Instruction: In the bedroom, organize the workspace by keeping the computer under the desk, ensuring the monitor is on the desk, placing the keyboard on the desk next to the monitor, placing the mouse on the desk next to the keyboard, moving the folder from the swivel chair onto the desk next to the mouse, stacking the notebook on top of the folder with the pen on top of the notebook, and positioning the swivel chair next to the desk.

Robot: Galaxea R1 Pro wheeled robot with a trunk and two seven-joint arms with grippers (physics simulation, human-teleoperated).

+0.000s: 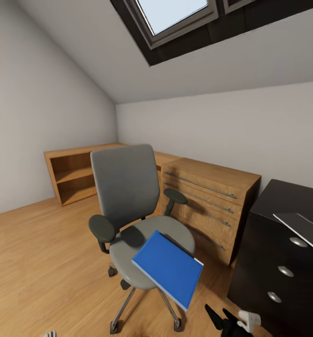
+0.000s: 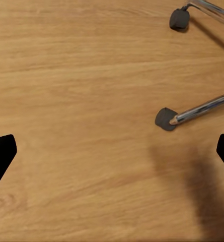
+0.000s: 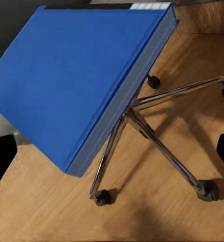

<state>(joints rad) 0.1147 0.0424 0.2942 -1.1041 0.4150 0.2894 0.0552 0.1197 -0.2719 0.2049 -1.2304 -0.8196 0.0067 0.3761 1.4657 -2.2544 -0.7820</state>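
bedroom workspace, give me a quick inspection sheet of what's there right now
surface: black desk at the right, only a corner of its top in view
job's things: thin grey sheet, likely the notebook, lies on the desk top, one corner past the edge; blue folder rests tilted on the swivel chair, overhanging the seat front
clutter: nothing seen
grippers: left claw open over the wooden floor; right claw open, facing the folder, holding nothing
cables: nothing seen
surroundings: wooden dresser behind the chair, low shelf unit in the corner, skylight above
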